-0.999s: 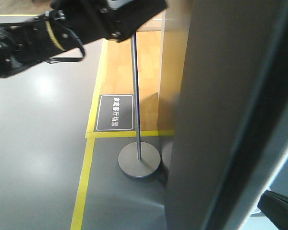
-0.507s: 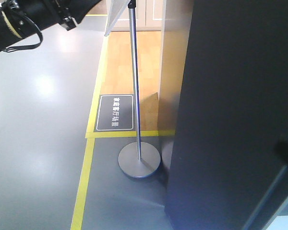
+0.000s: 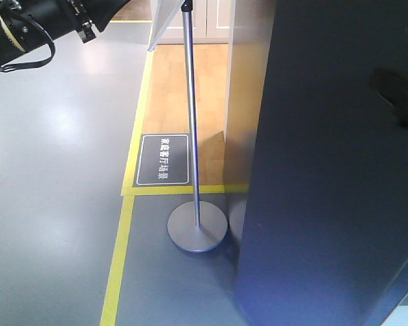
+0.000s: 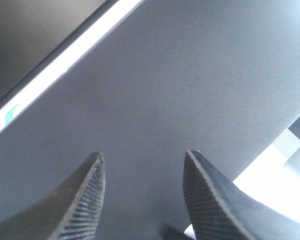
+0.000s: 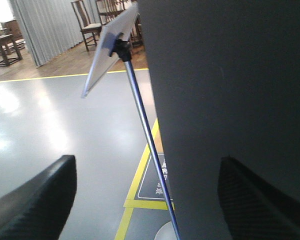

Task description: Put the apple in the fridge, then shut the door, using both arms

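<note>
The apple is out of view. The door's dark grey outer face point(image 3: 326, 176) fills the right of the front view, with a blurred dark shape point(image 3: 394, 95) in front of its upper right. My left gripper point(image 4: 143, 153) is open with nothing between its ribbed fingers point(image 4: 85, 200), close in front of that grey face point(image 4: 190, 75); a white edge strip point(image 4: 65, 55) with a speck of blue tape runs at the upper left. My right gripper point(image 5: 147, 159) is wide open and empty, with the fridge's grey side point(image 5: 225, 75) to its right. A black arm point(image 3: 27, 27) crosses the top left.
A sign stand rises just left of the fridge: a thin metal pole point(image 3: 192, 122), a round base point(image 3: 196, 229) and a tilted white board point(image 5: 110, 47). Yellow floor tape point(image 3: 119, 258) and a black floor label point(image 3: 163, 159) mark the grey floor. Chairs point(image 5: 85, 22) stand far behind.
The door has swung until only its flat dark outer face shows. The black arm at the top left drew up and leftwards. The dark shape at the right rose from bottom to upper right.
</note>
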